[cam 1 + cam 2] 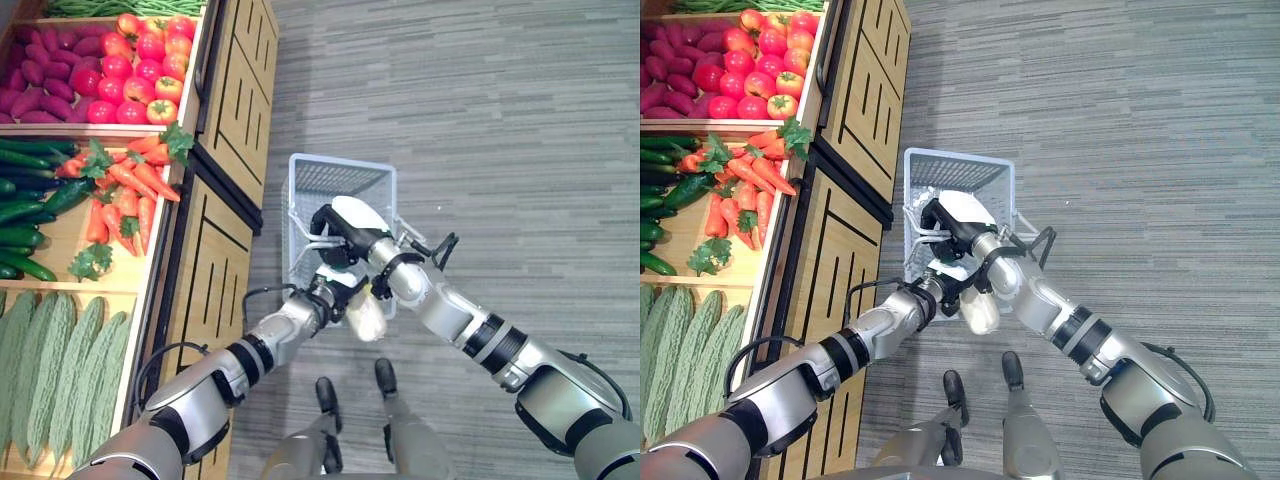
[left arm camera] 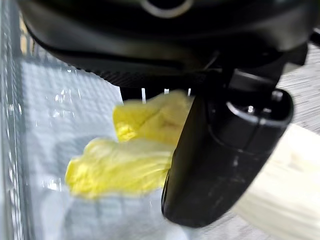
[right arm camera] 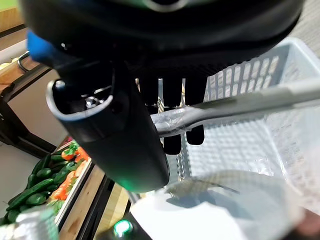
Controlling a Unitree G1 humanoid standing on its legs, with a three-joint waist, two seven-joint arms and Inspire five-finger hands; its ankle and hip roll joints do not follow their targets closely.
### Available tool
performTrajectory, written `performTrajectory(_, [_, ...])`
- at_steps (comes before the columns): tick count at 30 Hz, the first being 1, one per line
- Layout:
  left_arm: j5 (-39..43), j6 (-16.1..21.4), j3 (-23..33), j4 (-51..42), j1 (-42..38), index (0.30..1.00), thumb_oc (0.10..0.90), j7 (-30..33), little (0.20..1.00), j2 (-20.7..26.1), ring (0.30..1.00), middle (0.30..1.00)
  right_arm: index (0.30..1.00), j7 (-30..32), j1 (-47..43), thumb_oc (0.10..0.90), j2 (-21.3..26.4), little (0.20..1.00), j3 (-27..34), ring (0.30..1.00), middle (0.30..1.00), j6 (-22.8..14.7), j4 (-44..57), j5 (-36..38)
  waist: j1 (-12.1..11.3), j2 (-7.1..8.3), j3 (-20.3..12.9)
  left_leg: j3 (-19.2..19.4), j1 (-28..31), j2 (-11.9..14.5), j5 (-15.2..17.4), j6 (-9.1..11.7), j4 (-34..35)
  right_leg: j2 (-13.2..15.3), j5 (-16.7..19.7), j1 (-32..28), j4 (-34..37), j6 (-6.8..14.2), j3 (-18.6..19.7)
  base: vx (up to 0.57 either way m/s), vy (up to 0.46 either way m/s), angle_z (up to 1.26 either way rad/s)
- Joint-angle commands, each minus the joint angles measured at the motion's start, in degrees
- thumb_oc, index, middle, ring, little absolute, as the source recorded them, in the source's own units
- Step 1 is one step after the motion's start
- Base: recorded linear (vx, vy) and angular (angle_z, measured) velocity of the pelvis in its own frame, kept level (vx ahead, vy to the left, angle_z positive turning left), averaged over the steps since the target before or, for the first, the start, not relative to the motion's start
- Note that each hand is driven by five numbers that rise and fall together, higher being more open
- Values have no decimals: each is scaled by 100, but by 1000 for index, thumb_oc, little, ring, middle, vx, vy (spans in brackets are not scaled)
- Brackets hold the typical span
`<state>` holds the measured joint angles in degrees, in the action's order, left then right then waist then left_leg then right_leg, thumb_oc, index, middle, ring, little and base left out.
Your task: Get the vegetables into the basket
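Basket (image 1: 340, 180) on floor (image 1: 500, 120), right of shelves (image 1: 90, 200).

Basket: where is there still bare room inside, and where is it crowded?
The basket is bare along its far mesh end. Its near half is crowded: the right hand grips the handle, and the left hand holds a cabbage over the near rim.

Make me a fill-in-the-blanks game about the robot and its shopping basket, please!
1. The right hand is curled round the basket's ____.
2. The grey basket hangs above the ____, not on the shelf.
3. The leafy part of the cabbage by the left hand is coloured ____.
4. On the shelf, the carrots lie just below the red ____.

Missing words: handle; floor; yellow; tomatoes
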<state>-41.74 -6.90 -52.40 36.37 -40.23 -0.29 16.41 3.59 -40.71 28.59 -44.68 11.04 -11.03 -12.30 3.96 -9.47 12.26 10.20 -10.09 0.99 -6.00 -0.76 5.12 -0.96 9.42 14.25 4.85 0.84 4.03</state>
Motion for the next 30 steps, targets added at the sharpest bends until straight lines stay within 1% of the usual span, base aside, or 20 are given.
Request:
performTrajectory(1, [-227, 96, 197, 188, -619, 1000, 900, 194, 1000, 51, 1000, 1000, 300, 137, -518, 400, -756, 300, 745, 300, 300, -920, 1169, 436, -112, 389, -119, 60, 273, -250, 674, -15, -12, 313, -509, -228, 15, 532, 248, 0, 0, 0])
performTrajectory(4, [-272, 135, 237, 40, -577, 1000, 900, 185, 1000, 196, 1000, 1000, 300, 72, -458, 400, -709, 300, 742, 300, 300, -946, 1261, 526, -128, 397, -115, 48, 271, -250, 664, -9, -12, 312, -514, -234, 15, 527, 234, -4, -6, 5])
performTrajectory(5, [-257, 169, 303, -93, -521, 945, 861, 186, 945, 340, 945, 945, 300, 53, -426, 400, -674, 300, 759, 300, 300, -963, 1334, 586, -146, 387, -112, 41, 271, -252, 668, -4, -12, 316, -518, -235, 15, 529, 208, -5, -2, 3])
performTrajectory(6, [-257, 168, 306, -105, -516, 953, 867, 180, 953, 349, 953, 953, 300, 51, -424, 400, -675, 300, 760, 300, 300, -961, 1339, 587, -143, 389, -112, 40, 272, -252, 668, -4, -12, 316, -519, -236, 15, 529, 207, 0, 0, 0])
performTrajectory(7, [-251, 182, 335, -163, -476, 1000, 900, 169, 1000, 415, 1000, 1000, 300, 36, -413, 400, -649, 300, 772, 300, 300, -949, 1364, 541, -152, 385, -116, 35, 272, -254, 670, -3, -12, 319, -518, -238, 15, 529, 199, 0, 0, 0])
performTrajectory(8, [-249, 190, 363, -208, -443, 1000, 900, 166, 1000, 463, 1000, 1000, 300, 24, -408, 400, -633, 300, 779, 300, 300, -944, 1384, 529, -161, 381, -115, 34, 272, -256, 673, -3, -12, 321, -517, -238, 15, 530, 195, 0, 0, 0])
performTrajectory(9, [-258, 56, 445, -191, -506, 1000, 900, 319, 1000, 566, 1000, 1000, 300, -10, -434, 400, -633, 300, 763, 300, 300, -833, 1369, 489, -175, 370, -126, 41, 275, -253, 676, -5, -12, 325, -519, -239, 15, 527, 193, 0, 0, 0])
performTrajectory(10, [-109, 101, 429, -425, -634, 1000, 900, 85, 1000, 592, 1000, 1000, 300, -35, -499, 400, -621, 300, 754, 300, 300, -835, 1382, 419, -172, 355, -131, 43, 280, -255, 679, -11, -12, 326, -512, -246, 15, 524, 194, 0, 0, 0])
performTrajectory(16, [174, 94, 470, -724, -727, 1000, 900, 42, 1000, 526, 1000, 1000, 300, -71, -396, 400, -675, 300, 781, 300, 300, -826, 1241, 309, -154, 324, -130, 24, 288, -266, 679, -14, -12, 336, -509, -257, 15, 535, 190, 0, 0, 0])
performTrajectory(18, [234, 80, 471, -714, -805, 1000, 900, 54, 1000, 470, 1000, 1000, 300, -43, -364, 400, -660, 300, 755, 300, 300, -739, 1008, 44, -135, 312, -145, 15, 303, -270, 682, -12, -12, 340, -512, -278, 15, 535, 180, -35, 8, 0])
performTrajectory(19, [372, 112, 478, -799, -804, 1000, 900, 32, 1000, 431, 1000, 1000, 300, -11, -297, 400, -666, 300, 748, 300, 300, -639, 656, -203, -140, 287, -179, -4, 337, -274, 693, -13, -12, 345, -527, -324, 15, 535, 163, 0, 0, 0])
performTrajectory(21, [476, 131, 506, -855, -748, 1000, 900, 13, 1000, 430, 1000, 1000, 300, -9, -250, 400, -690, 300, 759, 300, 300, -616, 515, -262, -142, 284, -208, -21, 370, -273, 712, -17, -12, 344, -542, -361, 15, 529, 145, 0, 0, 0])
performTrajectory(23, [652, 157, 537, -885, -602, 1000, 900, -22, 1000, 377, 1000, 1000, 300, -50, -47, 400, -769, 300, 789, 300, 300, -573, 157, -136, -144, 273, -276, -51, 453, -269, 741, -24, -12, 342, -578, -455, 15, 521, 128, -2, 1, 2])
performTrajectory(25, [780, 196, 556, -944, -411, 1000, 900, -85, 1000, 357, 1000, 1000, 300, -26, 69, 400, -750, 300, 844, 300, 300, -508, -222, -332, -171, 284, -394, -82, 591, -260, 795, -37, -12, 341, -643, -610, 15, 504, 89, 15, -4, 8])
performTrajectory(26, [781, 195, 554, -951, -400, 1000, 900, -87, 1000, 360, 1000, 1000, 300, -20, 75, 400, -757, 300, 840, 300, 300, -517, -233, -336, -166, 284, -389, -86, 609, -259, 801, -37, -12, 340, -650, -629, 15, 504, 84, 34, -12, 11])
performTrajectory(28, [979, 235, 597, -912, -42, 1000, 900, -201, 1000, 326, 1000, 1000, 300, -82, 343, 400, -708, 300, 973, 300, 300, -449, -656, -380, -187, 340, -551, -125, 846, -234, 879, -42, -12, 330, -745, -898, 15, 477, 15, 42, -10, 27])
performTrajectory(29, [1058, 271, 597, -860, 252, 1000, 900, -281, 1000, 312, 1000, 1000, 300, -40, 460, 400, -653, 300, 1024, 300, 300, -428, -1022, -626, -212, 389, -661, -163, 1016, -222, 931, -45, -12, 318, -815, -1088, 15, 455, -36, 30, -6, 31])
performTrajectory(30, [1127, 282, 604, -793, 367, 1000, 900, -278, 1000, 282, 1000, 1000, 300, -18, 516, 400, -631, 300, 1058, 300, 300, -419, -1203, -670, -217, 414, -709, -181, 1093, -215, 952, -42, -12, 310, -846, -1182, 15, 443, -60, 19, -4, 19])
